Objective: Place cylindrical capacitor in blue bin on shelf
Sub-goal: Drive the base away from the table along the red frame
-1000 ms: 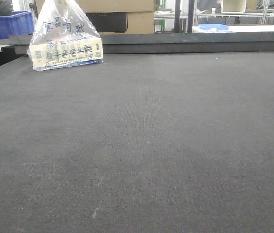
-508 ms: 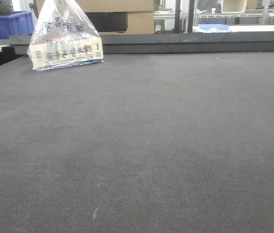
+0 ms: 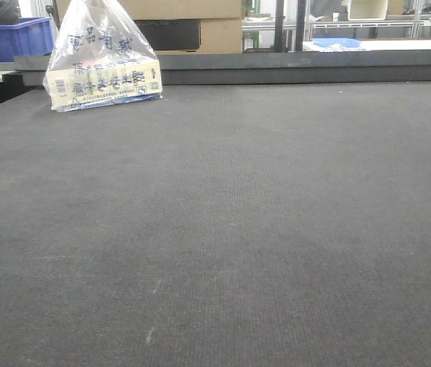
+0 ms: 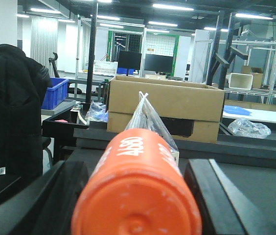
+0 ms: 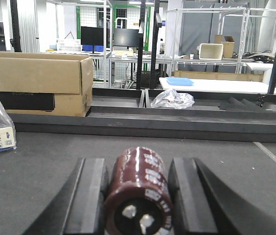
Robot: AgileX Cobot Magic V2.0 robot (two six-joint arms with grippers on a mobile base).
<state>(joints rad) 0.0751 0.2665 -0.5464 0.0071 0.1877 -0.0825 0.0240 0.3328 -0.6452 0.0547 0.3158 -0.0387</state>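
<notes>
1. The surface (image 3: pixel 277 229) was a dark, fine-woven mat, flat and matte. The room behind was a workshop with dark monitors (image 5: pixel 126 37) and ceiling strip lights (image 4: pixel 172 7).
2. A clear plastic bag (image 3: pixel 102 61) holding a printed carton stood at the far left. A cardboard box (image 5: pixel 40 81) sat beyond the edge.
3. The cylindrical capacitor (image 5: pixel 139 196), glossy maroon with two terminals on its end face, was clamped between the right fingers (image 5: pixel 90 196).
4. The left fingers (image 4: pixel 55 200) gripped an orange cylinder (image 4: pixel 138 196) with white print.

A plastic bag (image 4: pixel 148 120) stands beyond the left claw (image 4: pixel 136 196), a cardboard box (image 4: pixel 177 104) behind it. A black jacket (image 4: pixel 8 112) hangs left of the claw.
</notes>
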